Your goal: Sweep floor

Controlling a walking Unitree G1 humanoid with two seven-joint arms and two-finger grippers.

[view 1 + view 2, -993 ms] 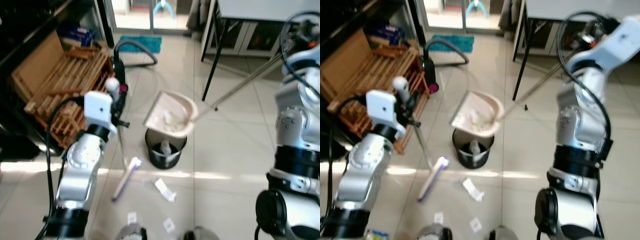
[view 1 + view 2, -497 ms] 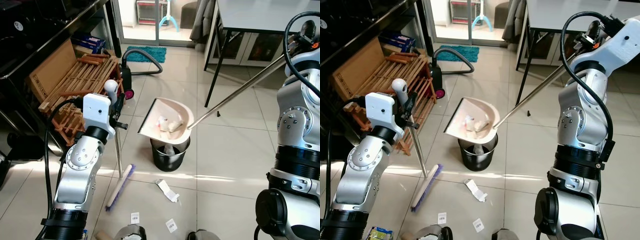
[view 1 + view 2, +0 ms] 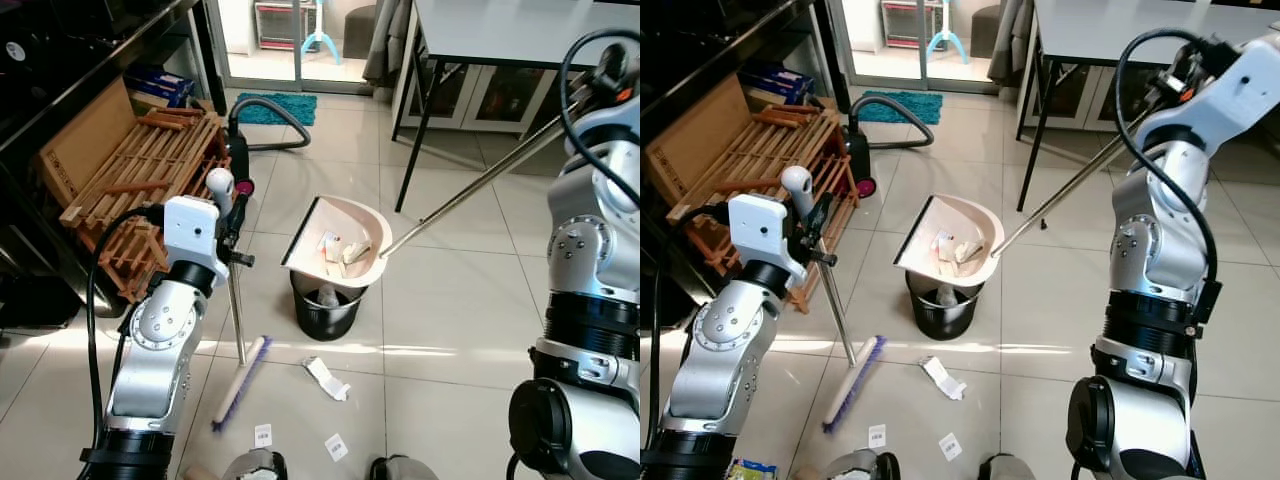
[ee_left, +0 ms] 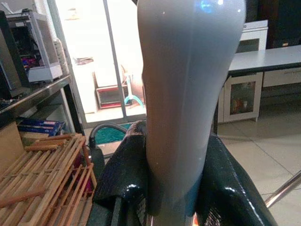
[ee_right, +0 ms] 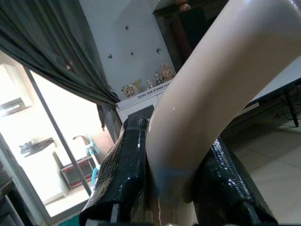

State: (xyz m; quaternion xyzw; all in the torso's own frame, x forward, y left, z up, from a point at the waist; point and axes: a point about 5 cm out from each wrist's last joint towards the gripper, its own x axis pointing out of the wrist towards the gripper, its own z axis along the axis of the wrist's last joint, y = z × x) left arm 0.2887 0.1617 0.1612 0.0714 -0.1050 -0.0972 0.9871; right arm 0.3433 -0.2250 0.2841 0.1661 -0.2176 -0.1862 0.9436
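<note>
Left eye view: the broom [image 3: 238, 345] stands nearly upright on the tiled floor [image 3: 450, 300], its pole rising to a pale grip, its brush head lying along the tiles toward the robot. The left gripper [image 4: 171, 188] is clamped on that grip, a black finger on each side. The dustpan [image 3: 338, 245] hangs tilted over the black bin [image 3: 325, 300], scraps inside it, mouth toward the wooden rack [image 3: 130, 190]; its long metal handle slants up to the right gripper [image 5: 169, 197], closed around the handle's end. Paper scraps [image 3: 327, 378] lie on the floor near the brush. No writing is legible in this view.
</note>
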